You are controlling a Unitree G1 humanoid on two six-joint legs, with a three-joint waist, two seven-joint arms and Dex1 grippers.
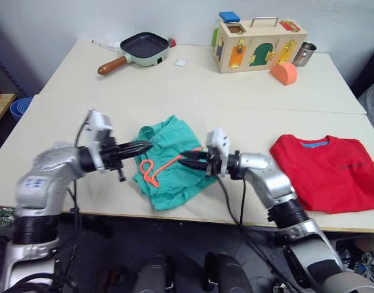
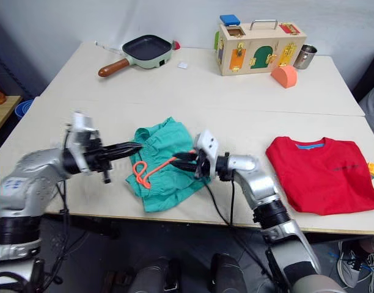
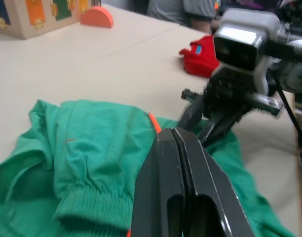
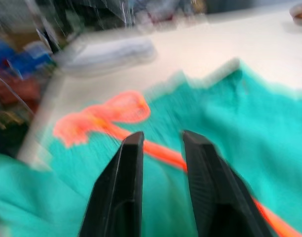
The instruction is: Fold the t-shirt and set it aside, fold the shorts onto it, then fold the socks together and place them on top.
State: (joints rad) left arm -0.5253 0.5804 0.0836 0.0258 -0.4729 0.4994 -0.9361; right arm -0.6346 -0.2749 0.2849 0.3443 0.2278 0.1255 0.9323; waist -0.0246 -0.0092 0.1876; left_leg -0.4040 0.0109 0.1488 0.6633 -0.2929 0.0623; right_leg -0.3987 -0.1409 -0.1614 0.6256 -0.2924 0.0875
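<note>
Right, shorts (image 1: 168, 162) sit crumpled near the front edge of the table (image 1: 65, 116), between the two grippers; shirt (image 1: 330, 171) lies flat well off to the robot's right, near the same edge. It looks folded rather than spread, hard to say. Grey socks lie to the robot's left, mostly behind the left arm.

Left gripper (image 1: 144, 145): fingers pressed together, tips at the shorts' left upper edge; can't tell whether any cloth is pinched. Right gripper (image 1: 186, 160): fingers slightly apart, over the shorts' right side, right above the orange drawstring (image 1: 151, 171), nothing gripped.

Handling guess: thin crinkly fabric, light, floppy, likely slick, so it will bunch and slide rather than hold a crease. Ribbed elastic hem (image 3: 92, 210) is the thickest bit and the best pinch point; I'd take waistband or hem corners, one per gripper. Avoid the drawstring: pulling it just cinches or drags the bundle. Pinch deep, since a single thin layer may slip out.
</note>
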